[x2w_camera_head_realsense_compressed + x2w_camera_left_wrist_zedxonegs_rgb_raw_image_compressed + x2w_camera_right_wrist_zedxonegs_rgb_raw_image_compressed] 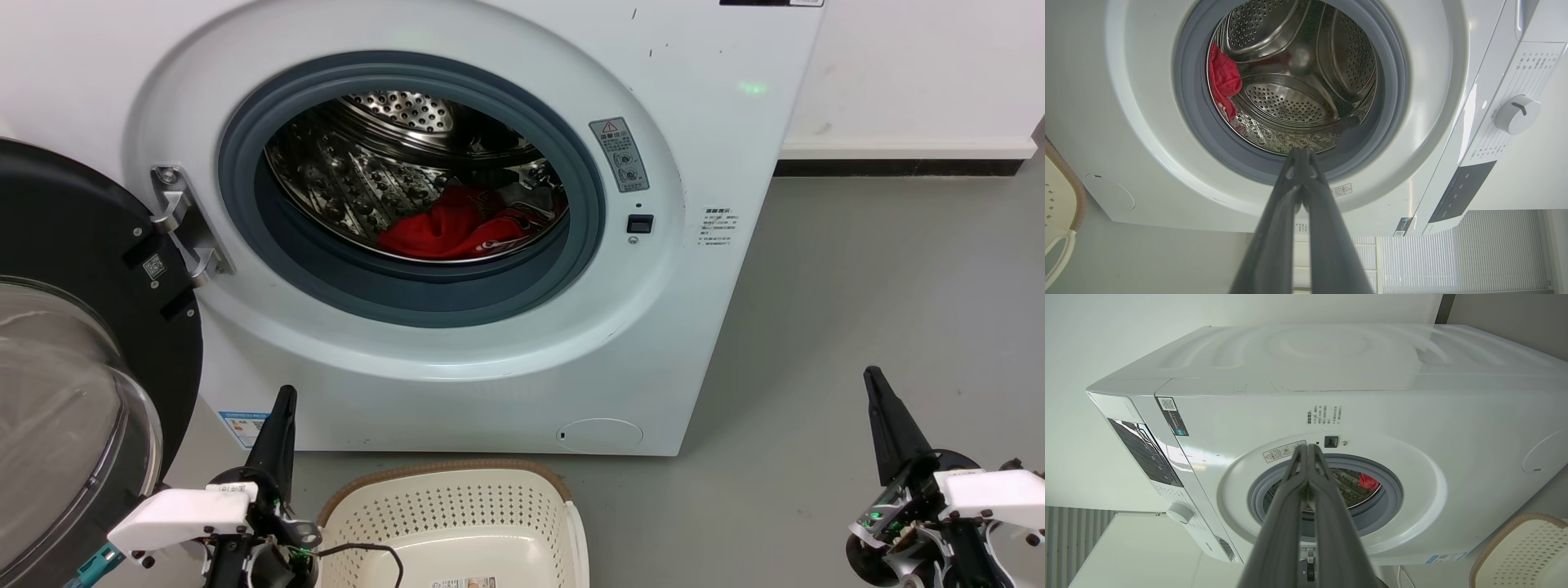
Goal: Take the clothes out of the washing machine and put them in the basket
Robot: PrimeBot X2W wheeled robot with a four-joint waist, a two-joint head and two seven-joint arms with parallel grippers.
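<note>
Clothes [451,229] are lying in the washer [718,147] drum [343,184]. Basket [457,502] is sitting just before the washer. Left gripper [285,397] and right gripper [873,377] are hovering low, fingers pressing together, gripping nothing.

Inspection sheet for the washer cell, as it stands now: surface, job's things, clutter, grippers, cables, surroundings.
Surface: grey floor, smooth.
Job's things: machine has its door swung open at the left; red clothes lie low in the drum; basket stands on the floor before the machine.
Clutter: nothing seen.
Grippers: left gripper and right gripper are low, outside the machine, jaws shut, holding nothing.
Cables: black cable loops from the left wrist over the basket's rim.
Surroundings: white wall with skirting, right of the machine.
</note>
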